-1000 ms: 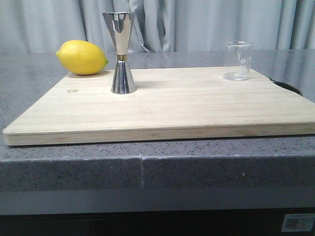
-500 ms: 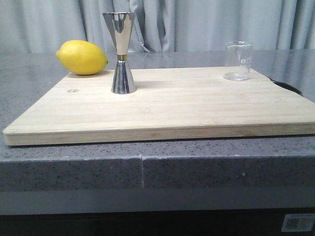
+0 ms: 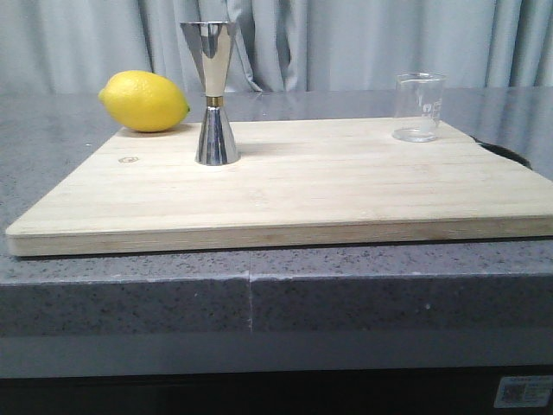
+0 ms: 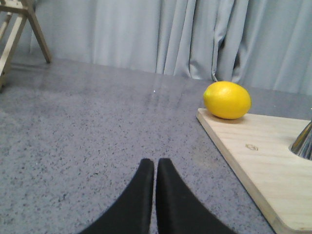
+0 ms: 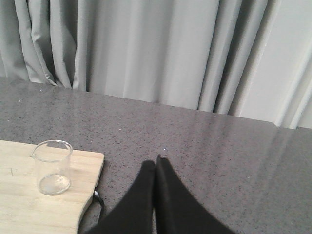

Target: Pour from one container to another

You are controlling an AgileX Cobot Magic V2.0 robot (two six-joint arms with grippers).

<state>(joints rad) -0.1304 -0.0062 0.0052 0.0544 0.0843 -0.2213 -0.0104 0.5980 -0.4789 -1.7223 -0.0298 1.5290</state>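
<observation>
A small clear glass beaker [image 3: 419, 106] stands upright at the far right corner of the wooden cutting board [image 3: 328, 190]; the right wrist view also shows the beaker [image 5: 51, 167]. The steel hourglass jigger [image 3: 212, 93] with a gold waist band stands upright on the board's left part, and only the jigger's base edge [image 4: 304, 143] shows in the left wrist view. My left gripper [image 4: 155, 163] is shut and empty over the grey counter, left of the board. My right gripper [image 5: 156, 163] is shut and empty over the counter, right of the board. Neither gripper shows in the front view.
A yellow lemon [image 3: 143, 101] lies at the board's far left corner, also the lemon [image 4: 227, 100] in the left wrist view. A wooden frame leg [image 4: 14, 34] stands far off on the left. Grey curtains hang behind the counter. A dark handle loop [image 3: 505, 153] sticks out at the board's right edge.
</observation>
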